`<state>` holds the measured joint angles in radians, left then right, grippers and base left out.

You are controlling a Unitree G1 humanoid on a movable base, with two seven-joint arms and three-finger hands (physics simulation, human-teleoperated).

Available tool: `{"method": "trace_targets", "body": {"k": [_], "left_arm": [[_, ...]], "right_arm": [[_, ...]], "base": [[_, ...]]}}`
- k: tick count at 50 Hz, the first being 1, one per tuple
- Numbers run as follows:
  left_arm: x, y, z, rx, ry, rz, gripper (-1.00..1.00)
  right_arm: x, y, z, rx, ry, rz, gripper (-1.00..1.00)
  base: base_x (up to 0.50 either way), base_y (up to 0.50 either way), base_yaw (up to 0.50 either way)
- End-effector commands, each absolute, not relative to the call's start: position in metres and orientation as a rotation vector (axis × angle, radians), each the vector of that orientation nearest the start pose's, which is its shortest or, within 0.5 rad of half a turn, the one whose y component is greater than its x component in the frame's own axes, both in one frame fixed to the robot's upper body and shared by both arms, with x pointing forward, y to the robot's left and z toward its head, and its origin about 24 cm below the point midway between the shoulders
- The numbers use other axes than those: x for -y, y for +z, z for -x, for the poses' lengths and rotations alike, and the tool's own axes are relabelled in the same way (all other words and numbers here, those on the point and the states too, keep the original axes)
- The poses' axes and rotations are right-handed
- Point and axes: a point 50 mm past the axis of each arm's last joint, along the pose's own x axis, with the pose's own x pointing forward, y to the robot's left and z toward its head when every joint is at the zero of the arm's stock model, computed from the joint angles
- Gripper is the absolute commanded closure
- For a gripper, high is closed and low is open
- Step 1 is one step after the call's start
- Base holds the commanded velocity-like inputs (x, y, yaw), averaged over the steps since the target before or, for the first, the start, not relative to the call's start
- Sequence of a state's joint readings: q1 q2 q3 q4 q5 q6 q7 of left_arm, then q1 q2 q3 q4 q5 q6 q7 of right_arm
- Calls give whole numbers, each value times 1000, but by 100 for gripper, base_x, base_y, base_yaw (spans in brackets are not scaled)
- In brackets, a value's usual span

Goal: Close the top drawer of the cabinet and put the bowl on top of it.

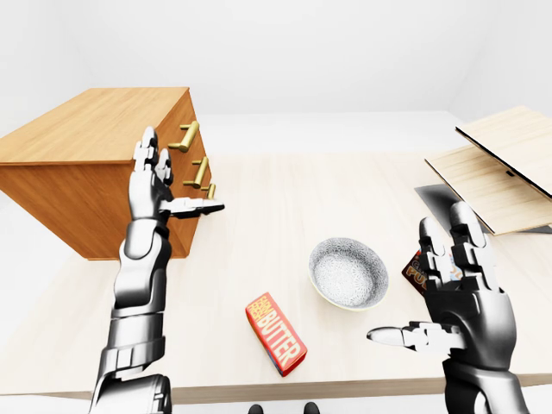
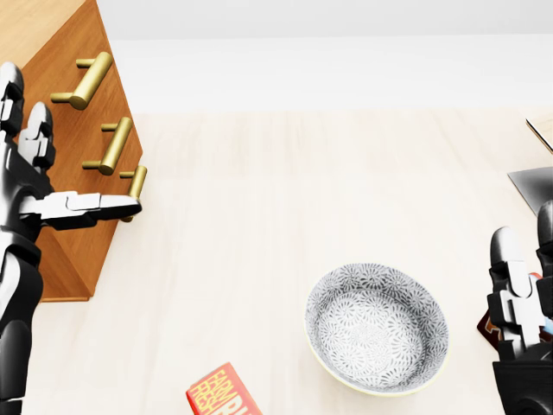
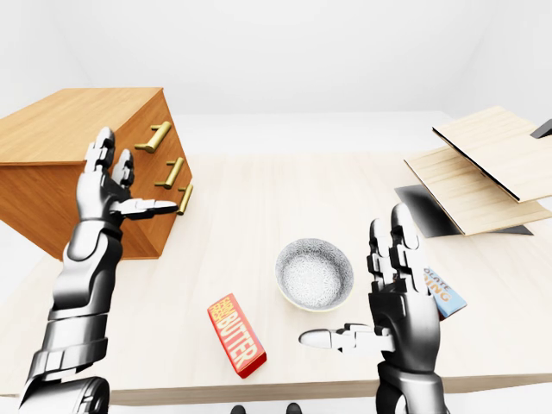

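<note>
The wooden cabinet (image 1: pixel 95 168) stands at the left of the table, with three brass handles (image 1: pixel 185 136) down its drawer face. All three drawer fronts look flush. My left hand (image 1: pixel 168 185) is raised beside that face, open. Its fingers point up and its thumb (image 2: pixel 108 206) reaches right, just by the lowest handle (image 2: pixel 135 183). The grey patterned bowl (image 2: pixel 377 328) sits upright on the table, right of centre. To the bowl's right, at the view's bottom, my right hand (image 1: pixel 431 289) hovers open and holds nothing.
A red butter box (image 1: pixel 275 333) lies near the table's bottom edge, left of the bowl. A small printed box (image 3: pixel 440 289) lies under my right hand. Wooden panels (image 1: pixel 500 164) over a dark slab stand at the right.
</note>
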<state>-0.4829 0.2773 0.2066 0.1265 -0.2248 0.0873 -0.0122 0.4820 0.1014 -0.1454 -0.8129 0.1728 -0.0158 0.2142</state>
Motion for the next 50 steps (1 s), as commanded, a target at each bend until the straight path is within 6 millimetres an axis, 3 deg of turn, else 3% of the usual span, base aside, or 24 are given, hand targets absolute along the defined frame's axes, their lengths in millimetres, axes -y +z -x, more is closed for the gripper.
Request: {"method": "trace_targets", "body": {"k": [1,18,33,50], "left_arm": [[-200,177,-306,423,85,-90,-100],[-158,204,-254,634,-59,-168,-100],[-135,198,-239,634,-146,-210,-100],[-109,209,-209,726,-179,-262,-100]], "right_arm": [[185,136,-146,391,-59,-69,-100],[185,139,-143,394,-59,-74,-100],[187,140,-142,399,-64,-74,-100],[194,145,-138,416,-77,-85,-100]], "base": [[0,0,0],[0,0,0],[0,0,0],[0,0,0]]}}
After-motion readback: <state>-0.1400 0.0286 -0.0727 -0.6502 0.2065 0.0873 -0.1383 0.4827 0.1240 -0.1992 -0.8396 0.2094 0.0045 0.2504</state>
